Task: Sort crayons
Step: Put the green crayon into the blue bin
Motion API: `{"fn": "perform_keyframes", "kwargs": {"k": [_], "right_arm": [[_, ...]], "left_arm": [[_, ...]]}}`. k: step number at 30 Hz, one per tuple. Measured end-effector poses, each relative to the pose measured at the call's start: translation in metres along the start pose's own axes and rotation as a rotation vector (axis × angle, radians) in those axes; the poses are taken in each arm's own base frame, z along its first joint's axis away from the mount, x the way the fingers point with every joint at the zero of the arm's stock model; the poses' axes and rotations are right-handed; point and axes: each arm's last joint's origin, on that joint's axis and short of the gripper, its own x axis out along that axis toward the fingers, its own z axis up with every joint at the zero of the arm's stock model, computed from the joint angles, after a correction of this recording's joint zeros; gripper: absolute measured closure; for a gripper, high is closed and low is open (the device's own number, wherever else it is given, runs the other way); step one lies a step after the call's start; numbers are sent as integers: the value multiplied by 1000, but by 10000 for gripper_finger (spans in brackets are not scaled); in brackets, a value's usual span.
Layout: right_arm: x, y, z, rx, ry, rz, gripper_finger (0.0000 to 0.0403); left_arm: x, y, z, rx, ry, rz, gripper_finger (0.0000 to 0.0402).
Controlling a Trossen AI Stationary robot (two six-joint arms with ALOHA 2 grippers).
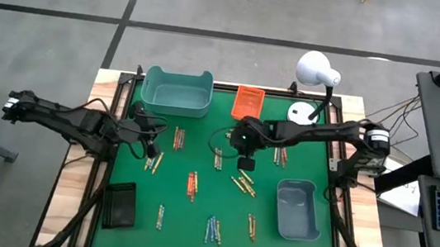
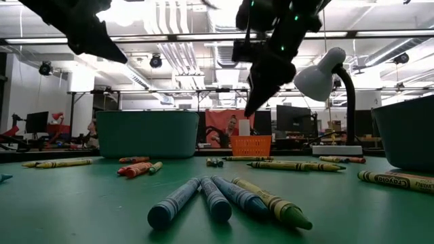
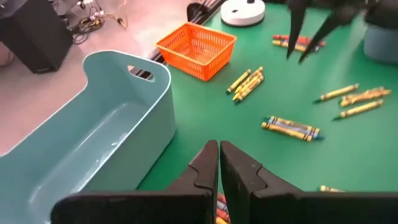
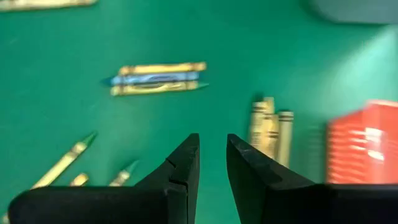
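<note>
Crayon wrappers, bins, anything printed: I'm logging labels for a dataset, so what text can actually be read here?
None can be read.
Crayons: print on the wrappers is too blurred.
Red banner in the room behind: no legible words.
Teal bin, orange basket: no visible markings.

The crayons (image 1: 191, 185) lie flat on the green counter (image 1: 189, 245) in small loose groups, well apart from each other. An orange-red group is near the middle, a blue group (image 1: 213, 229) nearer the front edge, and yellow ones (image 1: 244, 184) are beside the grey bin (image 1: 297, 208). More lie near the teal bin (image 1: 176, 90). None is inside a bin.
</note>
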Motion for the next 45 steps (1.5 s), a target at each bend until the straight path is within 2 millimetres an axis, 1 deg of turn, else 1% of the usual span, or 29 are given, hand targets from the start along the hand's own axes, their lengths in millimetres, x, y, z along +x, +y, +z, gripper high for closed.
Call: {"fn": "perform_keyframes", "kwargs": {"k": [5,8,10,14,26,33,38,45], "right_arm": [[23,-24,-10,7,52,3,333],[35,-36,-13,36,56,-13,333],[44,-41,-15,48,59,-17,333],[55,-42,-18,54,86,-12,333],[56,-43,-16,140,76,-17,333],[54,-44,-11,116,60,-20,333],[53,-44,-9,173,50,-23,332],[49,-43,-2,148,34,-20,301]], "left_arm": [[-2,1,0,-102,-7,-6,402],[0,-1,-1,-114,3,-3,402],[2,-2,-2,-111,10,0,402],[5,-4,-1,-111,11,1,402],[9,-8,0,-112,7,1,402],[9,-8,0,-116,1,-1,402],[9,-8,0,-116,1,-1,402],[9,-8,0,-99,1,0,402]]}}
